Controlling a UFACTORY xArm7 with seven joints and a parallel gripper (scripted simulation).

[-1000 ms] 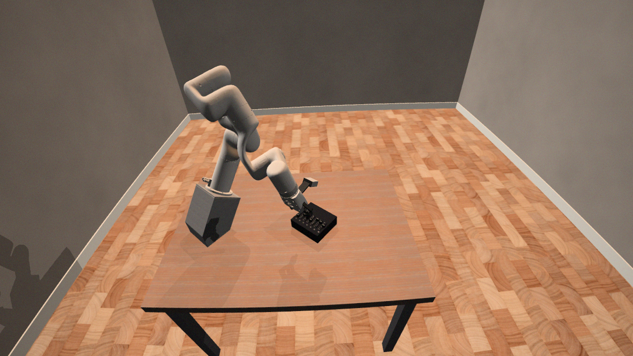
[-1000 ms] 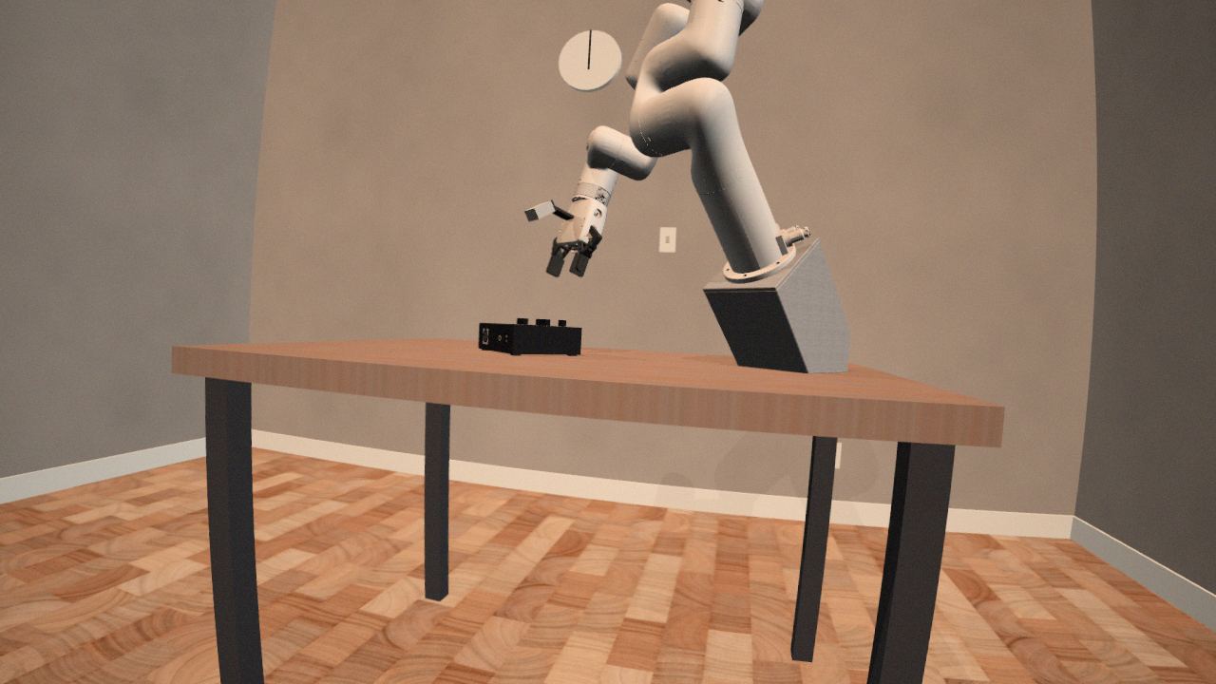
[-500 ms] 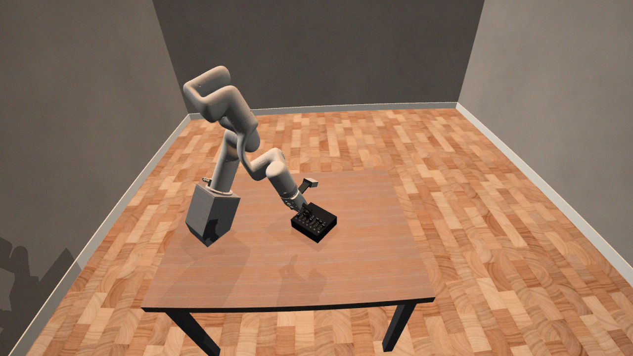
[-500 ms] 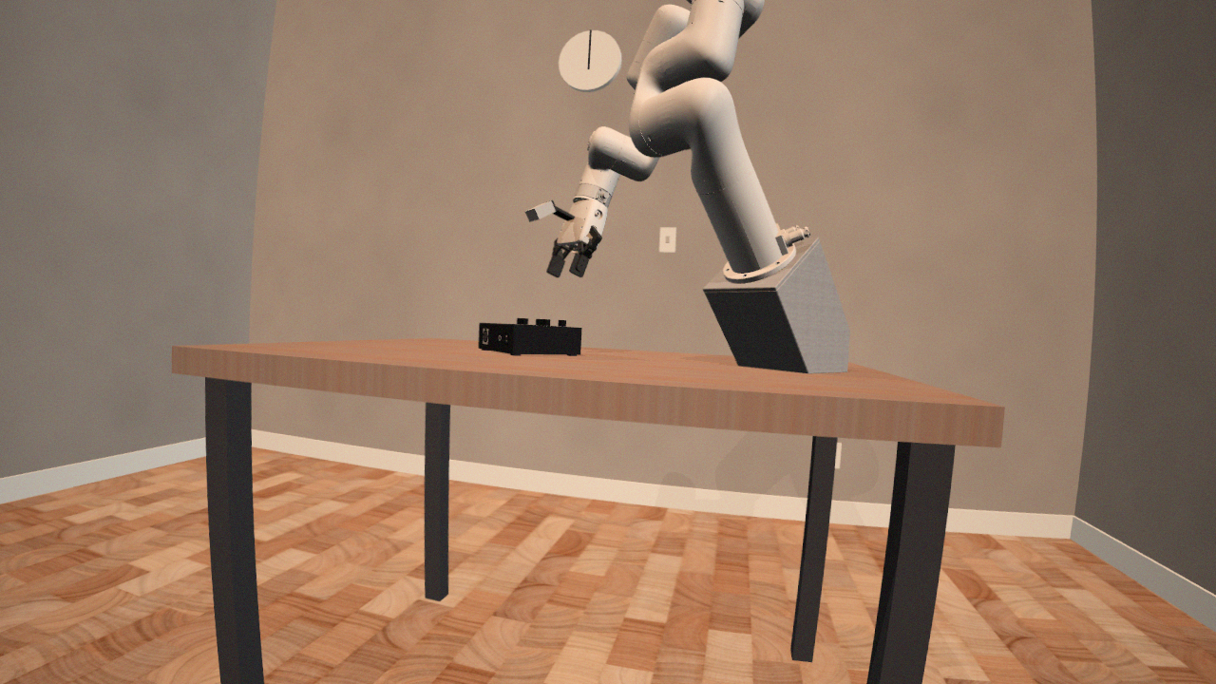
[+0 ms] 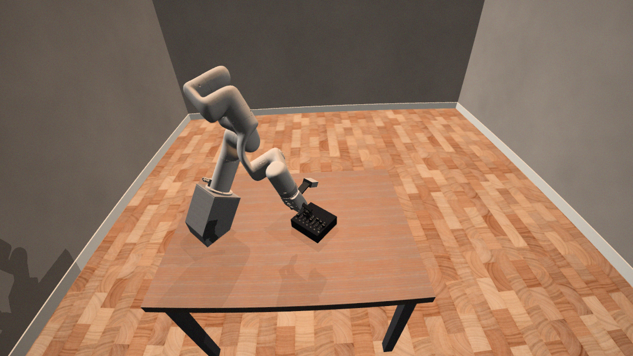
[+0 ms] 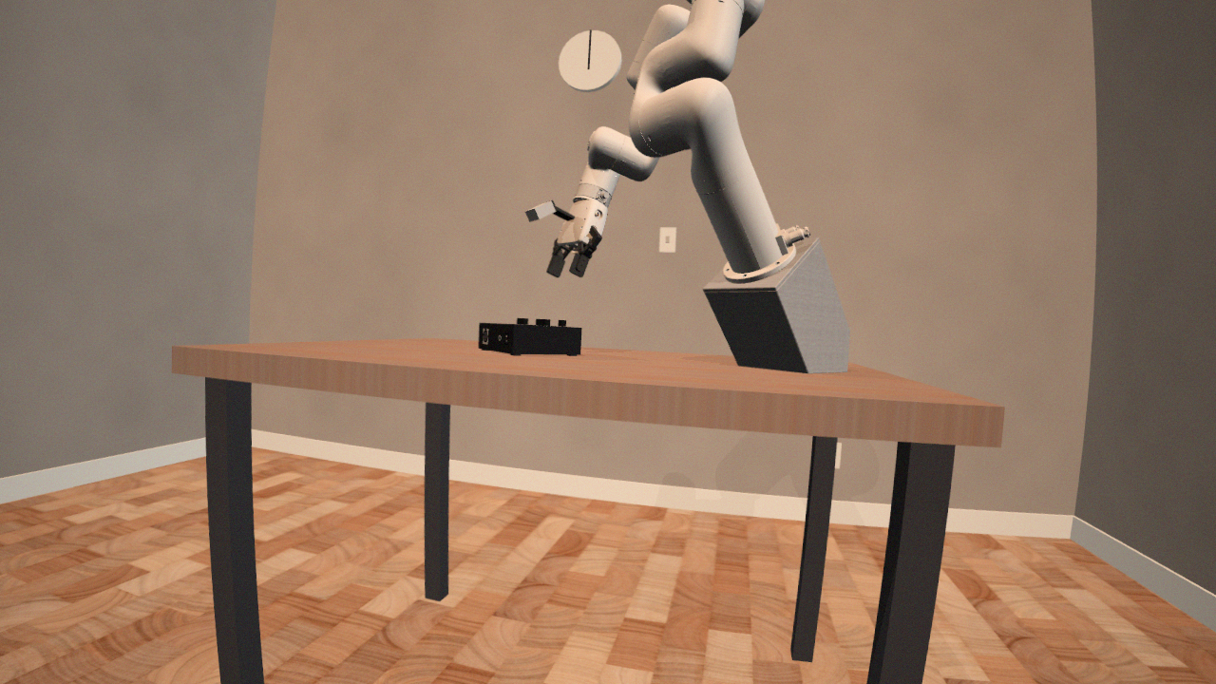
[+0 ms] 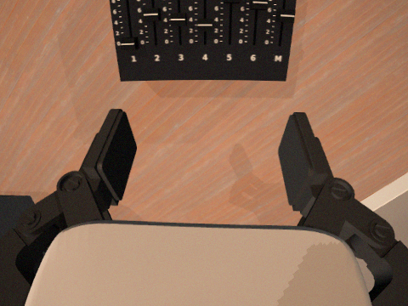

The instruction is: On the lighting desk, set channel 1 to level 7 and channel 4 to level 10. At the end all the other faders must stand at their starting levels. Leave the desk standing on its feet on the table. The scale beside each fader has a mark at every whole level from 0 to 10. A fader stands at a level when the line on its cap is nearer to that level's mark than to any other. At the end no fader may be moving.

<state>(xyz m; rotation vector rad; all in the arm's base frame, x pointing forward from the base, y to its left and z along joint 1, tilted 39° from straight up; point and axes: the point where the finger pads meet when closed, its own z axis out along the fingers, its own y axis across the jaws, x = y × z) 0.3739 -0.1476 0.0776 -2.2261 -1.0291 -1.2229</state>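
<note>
The pincer (image 7: 206, 161) hangs spread wide, pinching nothing. The desk (image 7: 204, 70) looks light and could slide, so push cap 1 (image 7: 128, 44) gently.

- A wooden table (image 6: 586, 399) stands in the middle of the room on four dark, square legs (image 6: 229, 527).
- Its top shows a reddish grain that runs along the long edges, with soft shadows near the front edge.
- The floor (image 5: 486, 212) is parquet of mixed light and reddish wood blocks.
- Plain grey-brown walls (image 5: 309, 48) meet the floor at a pale baseboard (image 5: 354, 107).
- On the far wall in the exterior view hang a round pale clock (image 6: 589, 60) and a small white switch plate (image 6: 667, 238).
- The light is even and mild.
</note>
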